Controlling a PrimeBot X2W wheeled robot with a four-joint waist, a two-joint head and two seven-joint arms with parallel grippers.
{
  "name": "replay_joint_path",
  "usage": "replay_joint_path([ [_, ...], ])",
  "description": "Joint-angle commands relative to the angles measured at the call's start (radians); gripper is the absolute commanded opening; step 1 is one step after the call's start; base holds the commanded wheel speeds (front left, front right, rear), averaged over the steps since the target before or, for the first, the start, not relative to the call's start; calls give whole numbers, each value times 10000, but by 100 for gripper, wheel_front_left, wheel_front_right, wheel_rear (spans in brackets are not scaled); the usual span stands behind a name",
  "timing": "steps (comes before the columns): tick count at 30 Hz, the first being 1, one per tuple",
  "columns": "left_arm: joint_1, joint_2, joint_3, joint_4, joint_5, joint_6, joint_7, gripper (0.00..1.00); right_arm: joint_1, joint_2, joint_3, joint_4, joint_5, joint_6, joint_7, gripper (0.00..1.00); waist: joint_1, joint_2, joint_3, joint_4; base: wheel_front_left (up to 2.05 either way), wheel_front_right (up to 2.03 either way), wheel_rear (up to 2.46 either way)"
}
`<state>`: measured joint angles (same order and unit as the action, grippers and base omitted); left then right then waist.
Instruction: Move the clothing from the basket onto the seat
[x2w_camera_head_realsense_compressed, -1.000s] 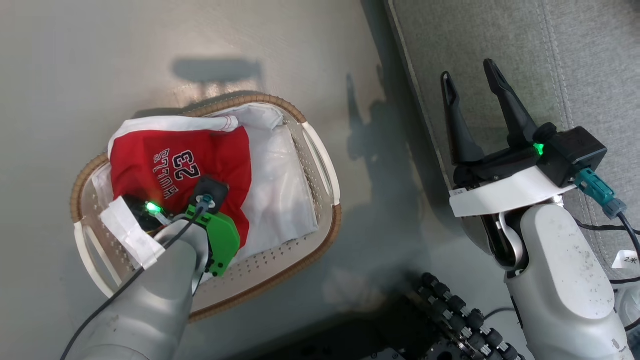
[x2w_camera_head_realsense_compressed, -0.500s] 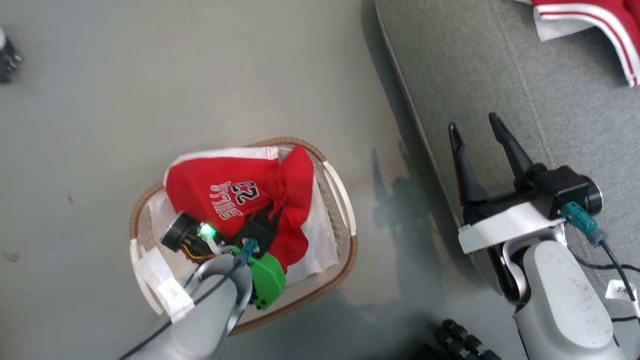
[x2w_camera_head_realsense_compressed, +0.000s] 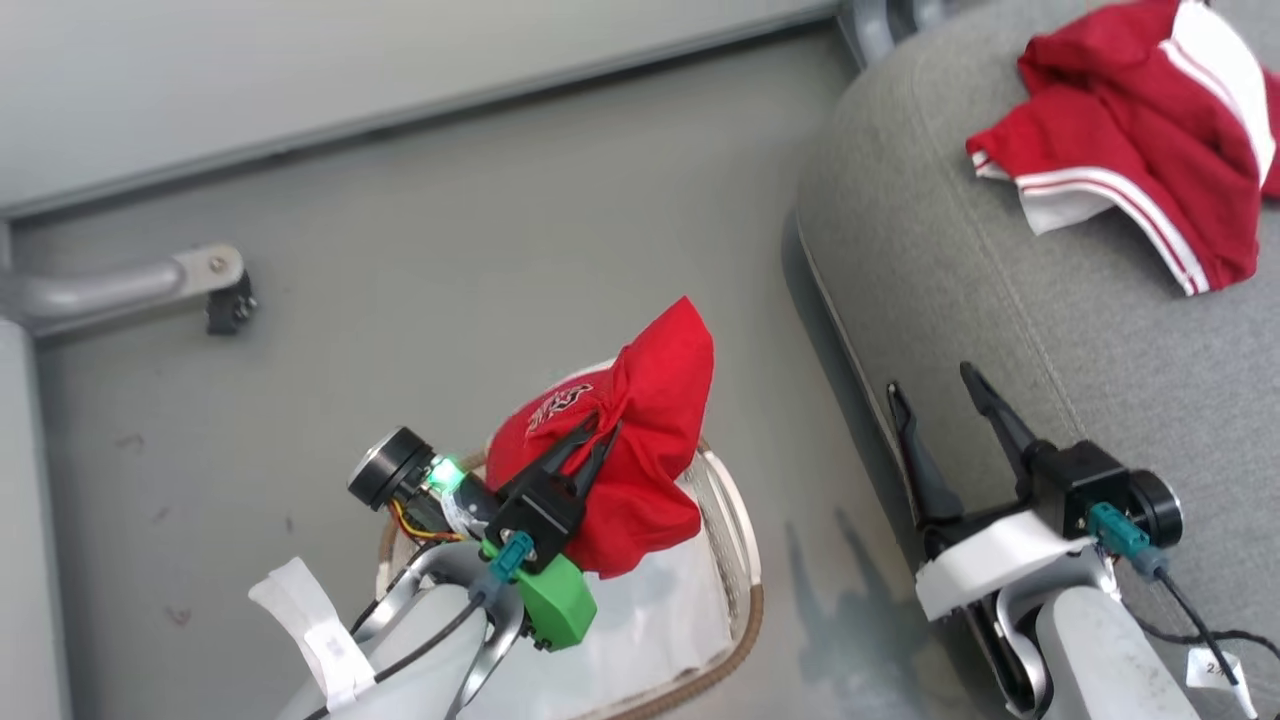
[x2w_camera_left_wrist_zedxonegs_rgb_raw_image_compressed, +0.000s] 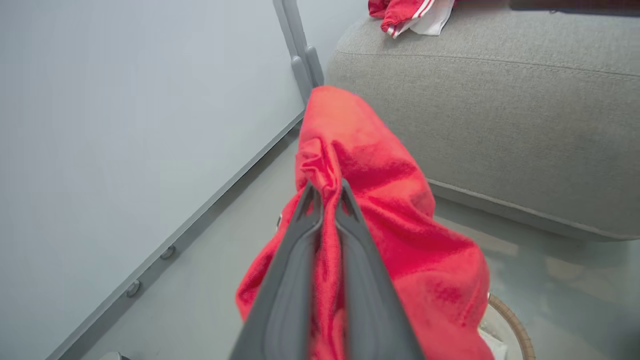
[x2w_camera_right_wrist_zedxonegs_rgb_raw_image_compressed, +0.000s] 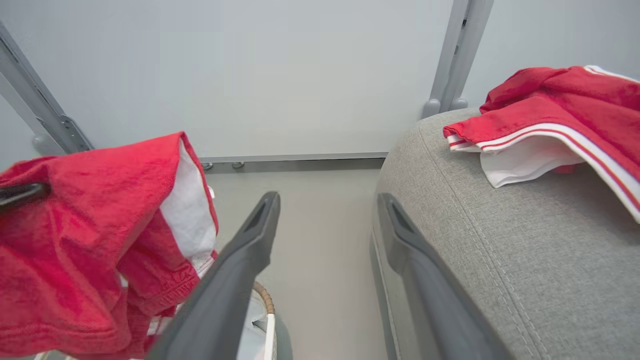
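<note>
We held the red clothing (x2w_camera_head_realsense_compressed: 650, 400) clamped in our left gripper (x2w_camera_head_realsense_compressed: 601, 432), hanging just above the basket (x2w_camera_head_realsense_compressed: 752, 612), with the seat (x2w_camera_head_realsense_compressed: 960, 260) ahead and to that gripper's right, nearer our right gripper (x2w_camera_head_realsense_compressed: 931, 381), which stood spread wide and empty.

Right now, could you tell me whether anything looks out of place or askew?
Nothing stands out: the red jersey hangs bunched from the left gripper above the basket, and another red garment lies crumpled on the seat.
</note>
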<state>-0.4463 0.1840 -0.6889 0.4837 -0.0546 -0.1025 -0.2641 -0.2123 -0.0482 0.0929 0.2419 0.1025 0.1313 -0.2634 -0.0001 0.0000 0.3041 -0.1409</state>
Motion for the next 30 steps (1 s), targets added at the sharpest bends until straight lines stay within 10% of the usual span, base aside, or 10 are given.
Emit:
replay_joint_path([
  [1, 121, 175, -149, -224, 126, -55, -4, 0, 300, -41, 43, 77, -65, -10, -20, 100, 1, 0, -1782, 643, 0, 0, 0],
  [30, -4675, 2349, -2697, -2619, -1017, -281, 188, 0, -643, -40, 1941, 821, -448, -12, -20, 100, 1, 0, -3244, 693, 0, 0, 0],
])
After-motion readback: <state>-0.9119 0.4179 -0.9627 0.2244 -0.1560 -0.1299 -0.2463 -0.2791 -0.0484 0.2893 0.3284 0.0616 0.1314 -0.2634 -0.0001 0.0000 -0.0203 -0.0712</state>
